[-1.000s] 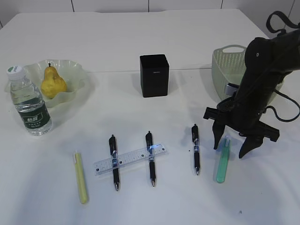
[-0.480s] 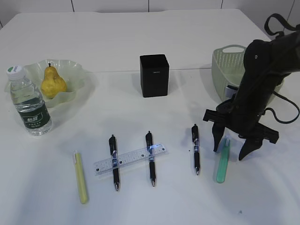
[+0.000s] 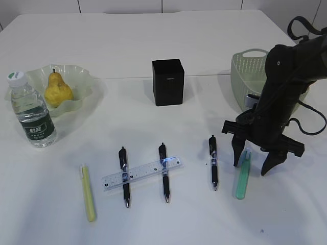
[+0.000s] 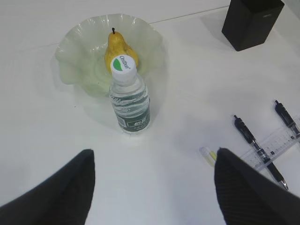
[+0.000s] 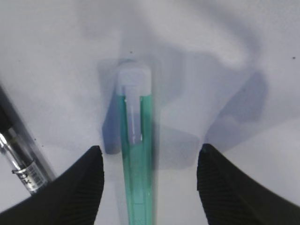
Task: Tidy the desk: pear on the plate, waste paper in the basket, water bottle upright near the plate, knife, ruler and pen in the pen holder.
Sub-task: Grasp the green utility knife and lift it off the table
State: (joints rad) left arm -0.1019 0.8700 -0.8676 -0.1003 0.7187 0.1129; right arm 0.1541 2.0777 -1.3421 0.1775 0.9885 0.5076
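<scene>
White cap (image 4: 121,63) of water bottle (image 4: 130,101), reads roughly "Cestbon"

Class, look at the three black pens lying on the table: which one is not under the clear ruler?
The rightmost black pen, beside the green knife. The ruler lies across the other two black pens; this one lies apart from it.

Between my black ribbed fingers (image 5: 70,187) lies a translucent green knife (image 5: 137,178) with a white cap. Beyond sit a yellow pear (image 3: 57,91) on the pale green plate (image 3: 84,76), a black pen holder (image 3: 168,81), and a sage green lattice basket (image 3: 246,71).
</scene>
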